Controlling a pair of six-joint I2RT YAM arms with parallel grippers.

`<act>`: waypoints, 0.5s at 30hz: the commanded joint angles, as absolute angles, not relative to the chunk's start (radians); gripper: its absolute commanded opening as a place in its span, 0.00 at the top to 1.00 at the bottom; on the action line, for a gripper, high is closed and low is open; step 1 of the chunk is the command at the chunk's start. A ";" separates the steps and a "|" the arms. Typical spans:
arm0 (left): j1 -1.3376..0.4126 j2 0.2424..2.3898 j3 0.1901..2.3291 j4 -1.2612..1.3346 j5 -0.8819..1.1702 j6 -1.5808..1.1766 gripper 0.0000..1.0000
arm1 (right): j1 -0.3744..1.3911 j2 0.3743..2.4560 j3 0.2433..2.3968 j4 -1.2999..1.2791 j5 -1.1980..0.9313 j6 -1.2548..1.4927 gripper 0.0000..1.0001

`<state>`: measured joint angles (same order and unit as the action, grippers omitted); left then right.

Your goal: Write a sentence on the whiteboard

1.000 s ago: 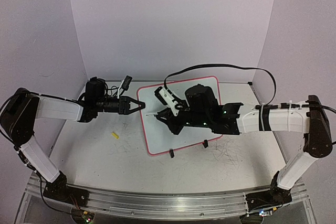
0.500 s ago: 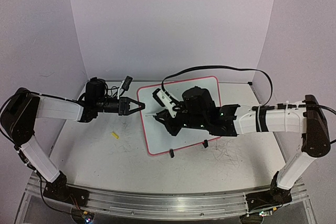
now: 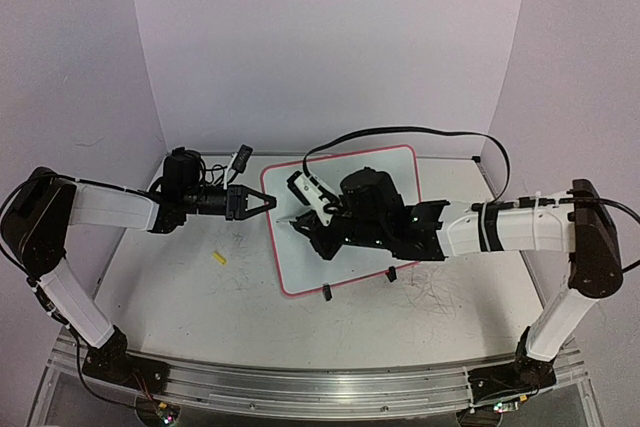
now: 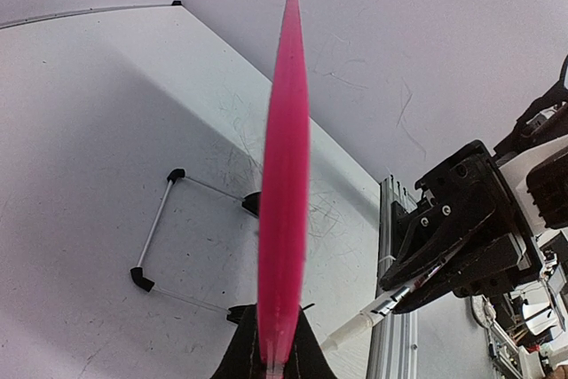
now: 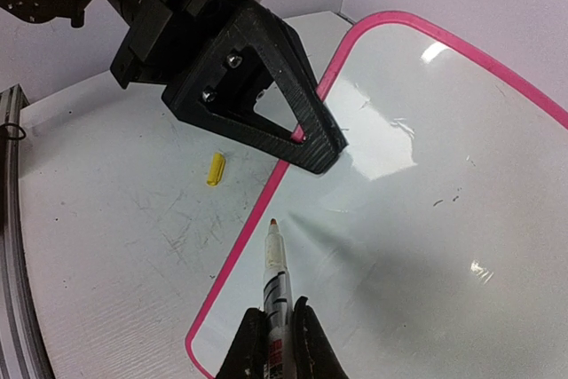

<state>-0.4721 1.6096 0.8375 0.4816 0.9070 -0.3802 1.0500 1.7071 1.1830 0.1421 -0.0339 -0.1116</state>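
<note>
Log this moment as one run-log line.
left gripper: shut on whiteboard edge | right gripper: shut on marker | tip: just inside the rim, contact unclear | writing: none visible | yellow cap: loose on table

Left hand [image 3: 268, 201], right hand [image 5: 277, 342]; seemingly closed

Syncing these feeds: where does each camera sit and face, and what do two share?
Top external: above, behind the bases, looking down on the table; both arms show.
Left wrist: on that wrist, looking along the left jaws, shut on the whiteboard rim.
Right wrist: on that wrist, looking past the right jaws, shut on the marker, at the whiteboard.
Shared: top and right wrist both show the yellow piece.
</note>
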 commanded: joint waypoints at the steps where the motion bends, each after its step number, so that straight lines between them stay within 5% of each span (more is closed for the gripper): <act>1: -0.471 1.615 0.842 0.523 0.936 -0.371 1.00 | 1.056 1.722 1.233 0.192 -0.009 -0.105 1.00; 15: -0.471 1.617 0.848 0.523 0.941 -0.379 1.00 | 1.057 1.740 1.245 0.198 -0.009 -0.105 1.00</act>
